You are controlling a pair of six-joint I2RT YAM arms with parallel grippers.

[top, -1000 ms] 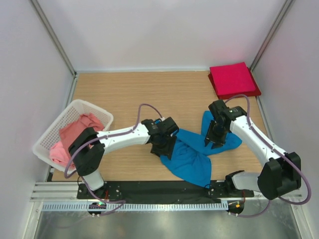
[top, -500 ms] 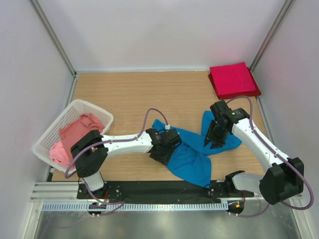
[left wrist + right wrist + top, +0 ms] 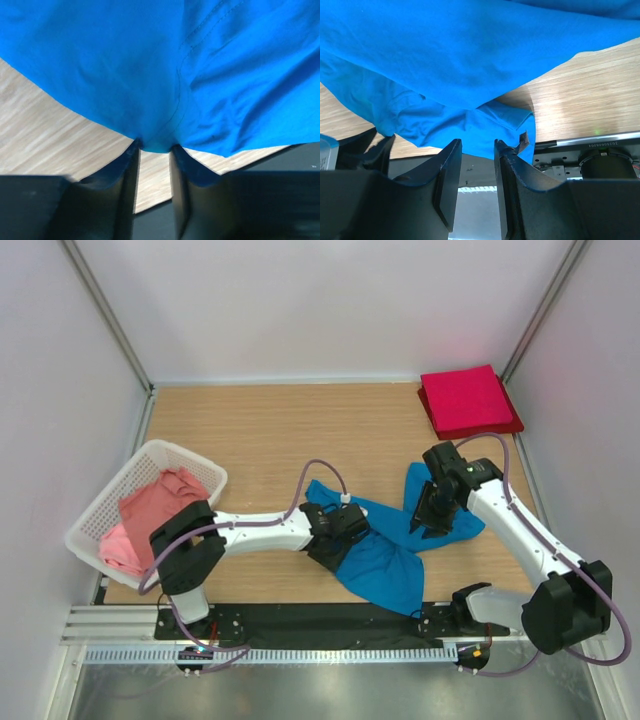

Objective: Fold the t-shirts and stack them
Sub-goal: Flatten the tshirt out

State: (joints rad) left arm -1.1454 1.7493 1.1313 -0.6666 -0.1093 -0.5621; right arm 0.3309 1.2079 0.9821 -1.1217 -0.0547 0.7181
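A bright blue t-shirt (image 3: 385, 560) lies crumpled on the wooden table near the front edge. My left gripper (image 3: 338, 540) is on its left part. In the left wrist view the left gripper (image 3: 154, 146) pinches a bunched edge of the blue cloth (image 3: 200, 75) between its tips. My right gripper (image 3: 430, 518) hovers over the shirt's right part. In the right wrist view it (image 3: 476, 144) stands slightly open with nothing between its fingers, the blue cloth (image 3: 445, 60) just beyond them. A folded crimson t-shirt (image 3: 468, 400) lies at the back right. Salmon pink t-shirts (image 3: 150, 505) sit in the basket.
The white lattice basket (image 3: 95, 505) stands at the table's left edge. A black base strip (image 3: 320, 620) and a metal rail run along the near edge, next to the blue shirt's lower tip. White walls close in the table on three sides.
My left gripper has moved down to the blue cloth, closing on it. The right gripper has shifted only slightly.
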